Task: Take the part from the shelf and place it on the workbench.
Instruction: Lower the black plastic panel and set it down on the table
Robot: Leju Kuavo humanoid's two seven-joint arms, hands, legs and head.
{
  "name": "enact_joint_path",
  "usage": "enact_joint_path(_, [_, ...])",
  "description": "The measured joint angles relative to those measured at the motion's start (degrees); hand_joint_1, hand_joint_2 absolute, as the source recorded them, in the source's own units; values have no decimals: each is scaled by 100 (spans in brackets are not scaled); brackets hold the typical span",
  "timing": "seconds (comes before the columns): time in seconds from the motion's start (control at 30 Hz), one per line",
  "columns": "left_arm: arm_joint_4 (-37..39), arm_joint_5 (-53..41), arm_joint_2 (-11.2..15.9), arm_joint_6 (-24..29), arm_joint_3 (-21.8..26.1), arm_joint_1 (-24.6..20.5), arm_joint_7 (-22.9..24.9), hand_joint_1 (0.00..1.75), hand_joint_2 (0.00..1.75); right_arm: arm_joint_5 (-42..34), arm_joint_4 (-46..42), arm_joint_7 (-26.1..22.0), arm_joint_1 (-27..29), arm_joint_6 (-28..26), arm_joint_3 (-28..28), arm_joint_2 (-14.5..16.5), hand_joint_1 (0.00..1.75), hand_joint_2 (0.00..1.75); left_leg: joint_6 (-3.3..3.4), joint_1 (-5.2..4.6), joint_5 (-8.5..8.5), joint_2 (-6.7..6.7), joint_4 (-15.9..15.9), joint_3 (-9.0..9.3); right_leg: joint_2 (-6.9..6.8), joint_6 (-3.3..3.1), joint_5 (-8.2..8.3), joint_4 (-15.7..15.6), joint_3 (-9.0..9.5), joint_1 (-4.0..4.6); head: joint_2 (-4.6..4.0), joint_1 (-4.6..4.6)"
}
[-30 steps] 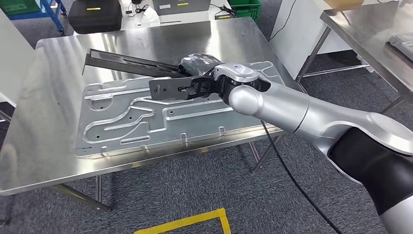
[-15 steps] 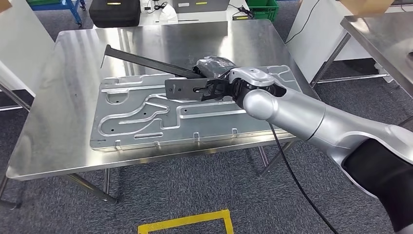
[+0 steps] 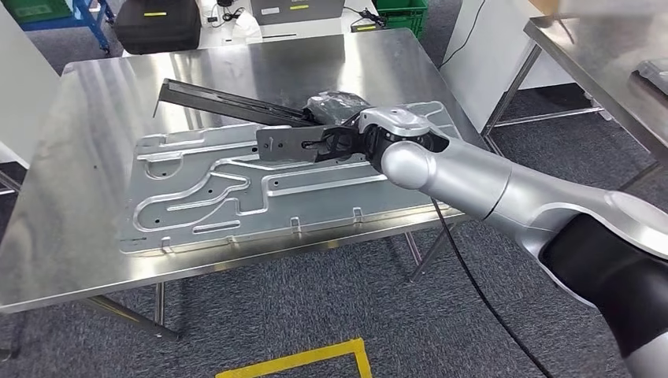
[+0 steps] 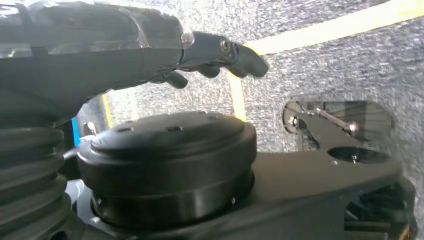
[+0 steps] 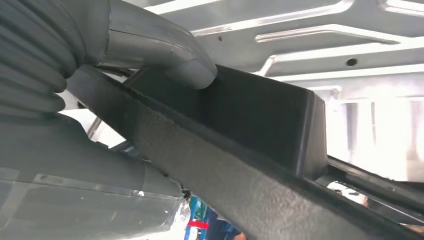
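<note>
The part is a dark metal piece: a flat bracket plate (image 3: 287, 146) and a long black bar (image 3: 228, 101) that reaches toward the far left of the workbench (image 3: 87, 205). My right hand (image 3: 350, 140) grips it over a large stamped silver panel (image 3: 236, 193) lying on the bench. Seen from the right wrist, the grey thumb (image 5: 185, 65) presses on the black part (image 5: 260, 112), with the panel (image 5: 310, 30) behind it. Whether the bar's far end touches the bench I cannot tell. My left hand (image 4: 220, 50) hangs over the carpet, fingers apart and holding nothing.
The black wrapped shape above the panel is my right hand. A second steel table (image 3: 606, 71) stands at the right. Behind the bench are a black case (image 3: 157, 24) and a green crate (image 3: 402, 12). Yellow tape (image 3: 299, 358) marks the floor.
The camera swung left and back. Against the panel, the held part and my right hand have shifted slightly to the right; the grip is unchanged.
</note>
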Motion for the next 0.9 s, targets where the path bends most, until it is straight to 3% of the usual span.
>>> enact_joint_path(0.1, [2,0,10,-7,2,11,2,0,175,-1,10,1,1,-3,-3,0,175,175,80,0,-30,-24,-71,13,-7,68,-6,27,-47,-2,0,17])
enact_joint_path(0.17, [2,-2,13,-7,2,8,0,0,175,-1,13,1,-9,-4,-8,3,175,175,120,31,-14,-24,-84,21,-3,137,-158,234,-136,-16,0,61])
enact_joint_path(0.27, [2,-8,18,-7,2,9,-1,0,175,-2,17,1,-9,-3,-6,5,175,175,150,44,-15,-9,-87,26,2,235,-617,1211,-590,-65,0,175])
enact_joint_path(0.3, [2,-9,19,-7,2,9,-1,0,175,-2,22,2,-2,-3,-3,4,175,175,152,43,-18,-4,-87,28,2,247,-677,1469,-722,-78,0,201])
enact_joint_path(0.33, [2,-12,19,-7,2,10,-1,0,175,-1,28,2,3,-2,-1,3,175,175,154,43,-21,-1,-86,33,2,248,-636,1552,-776,-86,0,224])
enact_joint_path(0.37, [2,-15,19,-7,2,9,-2,0,175,-1,33,2,1,-2,-2,3,175,175,154,43,-26,1,-86,43,2,239,-492,1424,-729,-91,0,248])
enact_joint_path(0.43, [2,-20,16,-7,2,9,-8,0,175,0,40,2,-19,-2,-13,1,175,175,138,42,-42,1,-91,72,12,190,-88,738,-412,-91,0,300])
enact_joint_path(0.5, [2,-22,12,-7,2,9,-12,0,175,0,47,2,-48,-2,-28,-4,175,175,97,36,-48,2,-100,79,26,127,107,183,-149,-67,0,333])
enact_joint_path(0.6, [2,-24,11,-7,2,9,-14,0,175,0,63,0,-66,-3,-49,-5,175,175,11,28,-44,9,-123,58,22,48,66,-9,-75,-54,0,347])
enact_joint_path(0.67, [2,-24,14,-7,2,9,-16,0,175,0,72,-1,-74,-4,-59,-6,175,175,-33,22,-157,1,-5,5,1,1,95,-102,-33,-73,0,295])
enact_joint_path(0.8, [0,-25,30,-11,3,-11,-21,0,175,-1,91,-1,-60,-4,-51,-8,175,175,-54,3,-689,-30,1131,-510,-19,-55,109,-139,2,-52,0,100])
enact_joint_path(0.83, [-1,-26,33,-13,4,-17,-21,0,175,-1,91,-1,-42,-4,-48,-6,175,175,-54,-3,-670,-30,1252,-569,-19,-61,100,-129,4,-44,0,65])
enact_joint_path(0.9, [-3,-30,34,-14,3,-20,-19,0,175,-1,91,-1,-24,-5,-50,-4,175,175,-44,-9,-349,-20,928,-420,-12,-54,69,-85,6,-38,0,12])
